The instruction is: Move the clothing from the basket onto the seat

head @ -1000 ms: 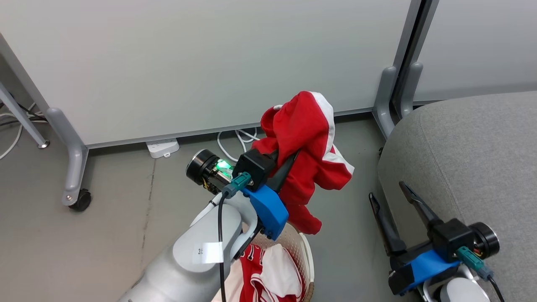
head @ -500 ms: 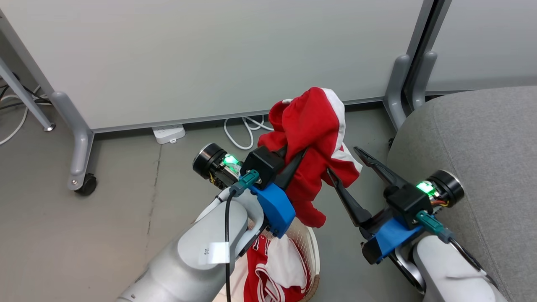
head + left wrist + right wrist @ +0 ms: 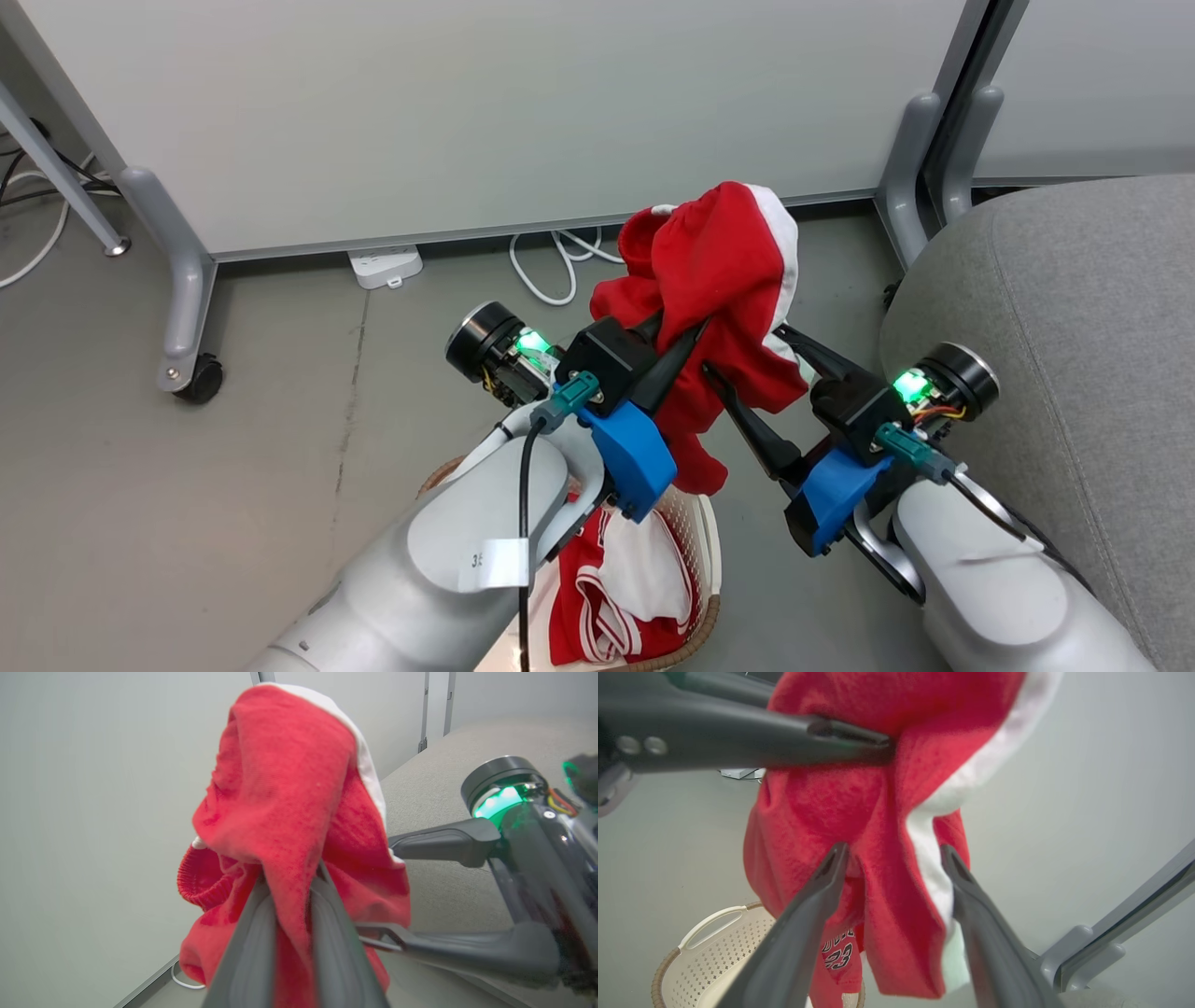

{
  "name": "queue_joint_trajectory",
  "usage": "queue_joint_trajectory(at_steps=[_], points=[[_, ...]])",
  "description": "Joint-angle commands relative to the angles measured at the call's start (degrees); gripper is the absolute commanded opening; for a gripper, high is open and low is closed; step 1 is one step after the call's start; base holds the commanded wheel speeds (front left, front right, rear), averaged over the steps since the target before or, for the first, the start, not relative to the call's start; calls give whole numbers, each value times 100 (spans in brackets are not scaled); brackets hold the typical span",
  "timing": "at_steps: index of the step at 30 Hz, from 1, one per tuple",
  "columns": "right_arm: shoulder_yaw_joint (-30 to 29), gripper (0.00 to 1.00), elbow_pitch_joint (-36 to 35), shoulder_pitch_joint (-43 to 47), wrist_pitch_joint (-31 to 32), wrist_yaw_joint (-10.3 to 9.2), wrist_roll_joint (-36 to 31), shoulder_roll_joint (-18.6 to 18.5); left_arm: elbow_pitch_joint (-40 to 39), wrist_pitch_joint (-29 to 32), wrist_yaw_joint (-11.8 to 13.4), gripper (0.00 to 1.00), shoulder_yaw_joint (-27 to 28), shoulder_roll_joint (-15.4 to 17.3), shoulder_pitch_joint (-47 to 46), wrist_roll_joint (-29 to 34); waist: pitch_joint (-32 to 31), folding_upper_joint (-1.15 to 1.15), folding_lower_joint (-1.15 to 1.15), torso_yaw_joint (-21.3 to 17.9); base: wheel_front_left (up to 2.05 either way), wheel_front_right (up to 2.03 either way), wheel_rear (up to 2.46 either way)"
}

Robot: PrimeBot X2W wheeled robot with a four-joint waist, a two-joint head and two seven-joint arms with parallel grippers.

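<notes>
Two red garments make up the load, and one is out of the basket. The left gripper (image 3: 680, 324) is clamped on a fold of the red garment with white trim (image 3: 724, 261) and holds it aloft, above and just beyond the far rim of the laundry basket (image 3: 711, 560), left of the grey seat (image 3: 1074, 308). The cloth drapes over the pinched fingers and hangs in a bunch below them, clear of the grey floor (image 3: 280, 420).

The right gripper (image 3: 742, 350) reaches in from the right with its jaws spread. In the right wrist view its two fingers straddle the hanging fabric, one on each side, without squeezing it. The other garment, a red-and-white jersey with black-and-white lettering (image 3: 597, 607), lies in the basket at the near edge.

The step in hand looks like the carry of the first garment, with a second hold being set up. The next move probably calls for the right jaws to shut on the cloth between them. The left gripper would then let go and the right arm alone would swing right until the bundle is over the cushion, and the hanging tail would need to clear its rounded edge before the right grip lets go.
</notes>
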Motion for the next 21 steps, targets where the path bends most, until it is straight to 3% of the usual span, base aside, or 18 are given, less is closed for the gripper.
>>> queue_joint_trajectory(at_steps=[1,3,4,5,6,21], points=[[49,100,80,-121,-19,1,29,27,-28,-29,13,0,-34,-2,-84,-41,20,0,0,-10,0,0,0],[148,100,200,-198,-18,1,98,73,-38,-29,27,0,-59,-2,-88,-51,37,0,0,-16,0,0,0],[190,36,242,-250,-18,1,116,88,-41,-29,32,0,-65,-2,-99,-54,44,0,0,-18,0,0,0],[231,15,254,-306,-19,1,141,93,-43,-29,38,0,-72,-2,-110,-64,50,0,0,-20,0,0,0],[260,0,272,-340,-19,1,185,96,-43,-29,43,0,-79,-2,-119,-77,55,0,0,-20,0,0,0],[416,0,341,-424,-19,1,372,39,2,-29,61,0,-156,-2,-162,-151,38,0,0,-26,0,0,0]])
